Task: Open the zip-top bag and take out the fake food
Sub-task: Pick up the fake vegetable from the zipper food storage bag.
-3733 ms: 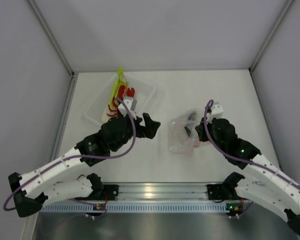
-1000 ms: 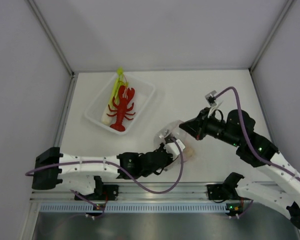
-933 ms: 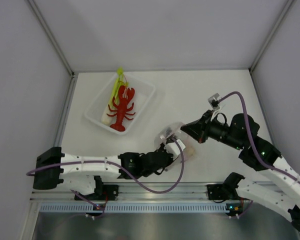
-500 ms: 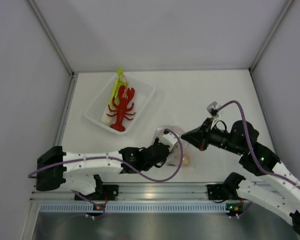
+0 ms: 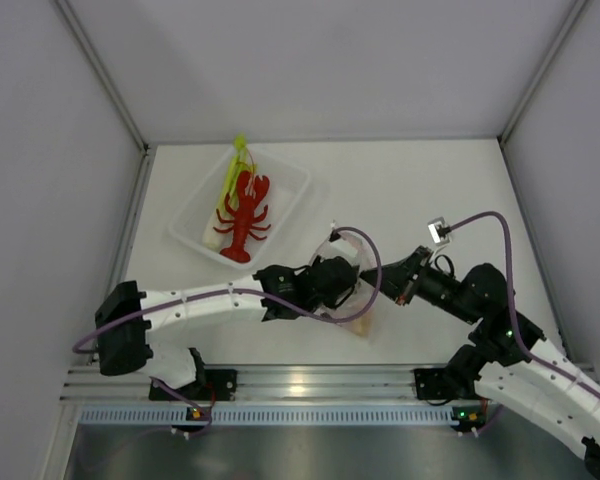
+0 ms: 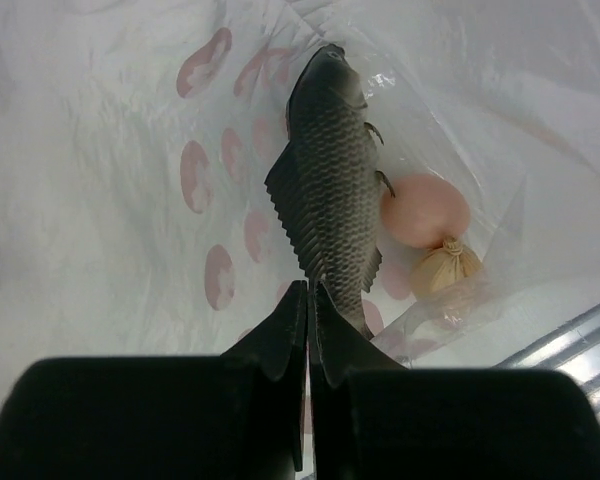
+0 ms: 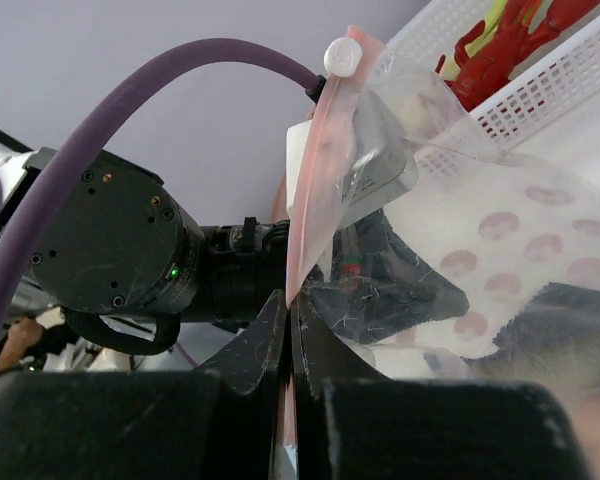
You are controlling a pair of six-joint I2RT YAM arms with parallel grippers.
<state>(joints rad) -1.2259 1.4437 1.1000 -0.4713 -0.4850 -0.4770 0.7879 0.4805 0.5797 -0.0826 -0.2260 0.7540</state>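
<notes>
The clear tray [image 5: 285, 176] on the table [image 5: 430, 190] is taken as the reference. The red lobster [image 5: 243, 215] and the green-and-white leek stalk [image 5: 231, 178] lie inside this tray, side by side, with the leek on the left.

The zip-top bag [image 5: 363, 318] is located to the right of the tray and nearer the arm bases, apart from the tray. It is held up between the two grippers.

The left gripper [image 6: 308, 298] is inserted in the bag. Its fingers are clenched together at the tail of the grey fish [image 6: 330, 180], which points head-first away from the gripper. Whether bag film is caught in the grip as well cannot be told. A pinkish-beige round piece [image 6: 426, 210] touches the right flank of the fish. A small beige knotted piece [image 6: 446, 268] lies just below the round piece. Both pieces are inside the bag.

The right gripper [image 7: 287, 305] is clamped on the pink zip strip [image 7: 313, 170] of the bag. The strip runs upward from the fingertips to a white slider [image 7: 342, 55]. In the right wrist view, the tray and the lobster are seen behind the bag.
</notes>
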